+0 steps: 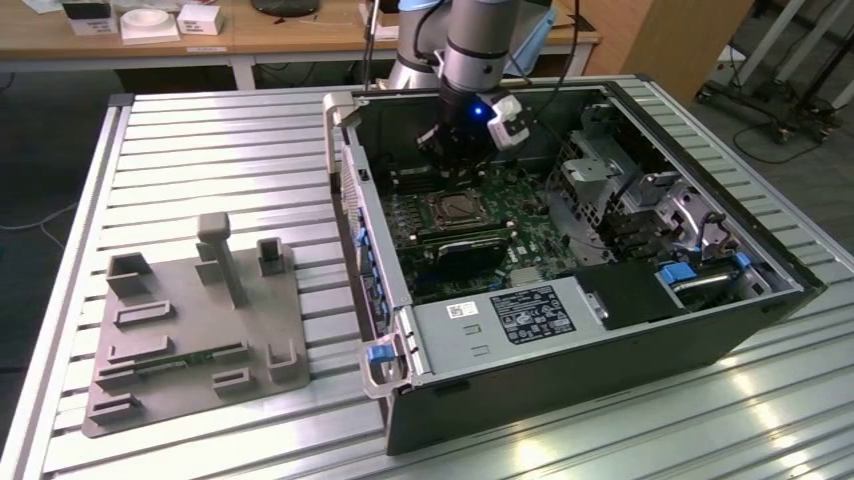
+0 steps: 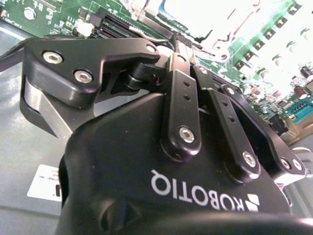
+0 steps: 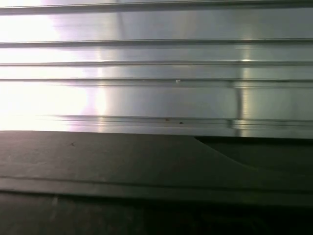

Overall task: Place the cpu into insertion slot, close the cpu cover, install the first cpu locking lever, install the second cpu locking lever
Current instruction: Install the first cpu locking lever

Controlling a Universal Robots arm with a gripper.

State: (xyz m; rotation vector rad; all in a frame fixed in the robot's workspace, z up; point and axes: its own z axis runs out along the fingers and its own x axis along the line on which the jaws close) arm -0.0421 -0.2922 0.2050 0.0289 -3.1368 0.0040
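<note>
Silver-rimmed insertion slot [image 1: 457,209] just beside the tips of the closed pincer [image 1: 454,182], apart.

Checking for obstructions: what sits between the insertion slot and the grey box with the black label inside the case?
In the exterior view, long narrow black memory slots run across the stretch between the insertion slot and the labelled grey box.

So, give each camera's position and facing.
Exterior view: off the arm, high, looking down into the open computer case; arm and end effector show.
Second wrist view: on the wrist, looking along the end effector at the green motherboard.
First wrist view: on the wrist, facing the slatted table.
Exterior and second wrist views share end effector and motherboard.
</note>
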